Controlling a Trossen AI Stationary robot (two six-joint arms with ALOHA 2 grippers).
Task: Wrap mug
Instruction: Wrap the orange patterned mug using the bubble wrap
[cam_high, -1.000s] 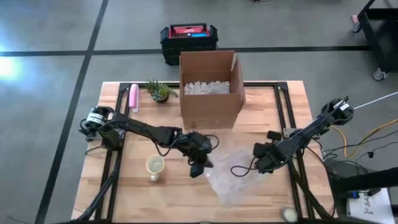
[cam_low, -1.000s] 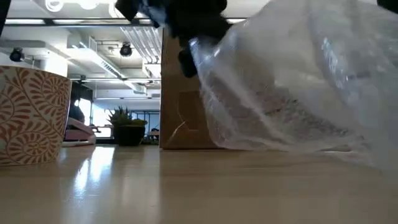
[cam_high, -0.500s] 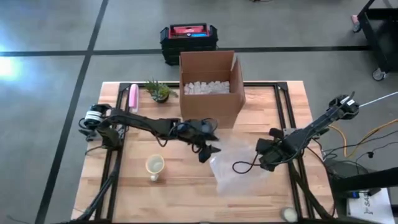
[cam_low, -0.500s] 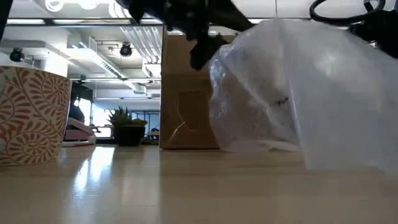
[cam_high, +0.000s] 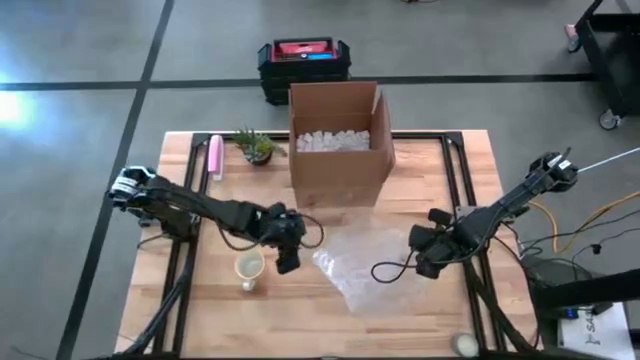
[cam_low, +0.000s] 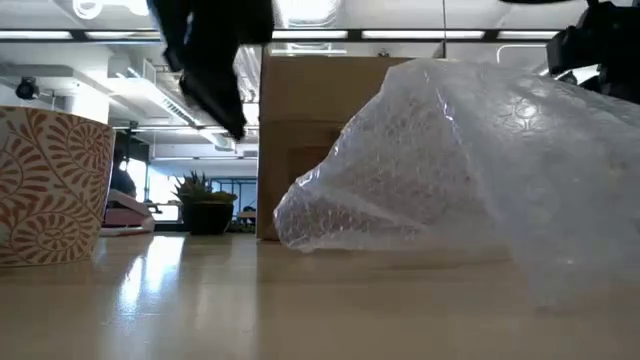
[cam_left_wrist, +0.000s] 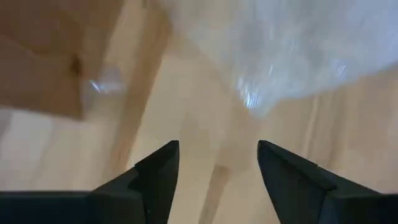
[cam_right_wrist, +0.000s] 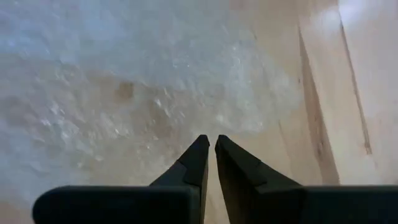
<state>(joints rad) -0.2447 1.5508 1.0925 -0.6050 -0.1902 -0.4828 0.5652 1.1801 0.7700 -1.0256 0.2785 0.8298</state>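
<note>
Wooden table (cam_high: 200, 310) under both arms, open cardboard box (cam_high: 338, 140) of packing peanuts at the far middle. Sheet of bubble wrap (cam_high: 362, 266) rumpled on the boards in front of the box, long axis running across the table from near the left gripper toward the right one. Patterned mug (cam_high: 249, 266) upright on the table just beside the left gripper (cam_high: 287, 262) — on the side away from the wrap, so wrap and mug flank that gripper. Left arm far nearer the mug; stretched low across the table, fingers (cam_left_wrist: 158, 174) spread apart, holding nothing. Right gripper (cam_high: 416, 266) at the wrap's far edge, fingers (cam_right_wrist: 198, 163) nearly together — empty, judging by the wrist view.
</note>
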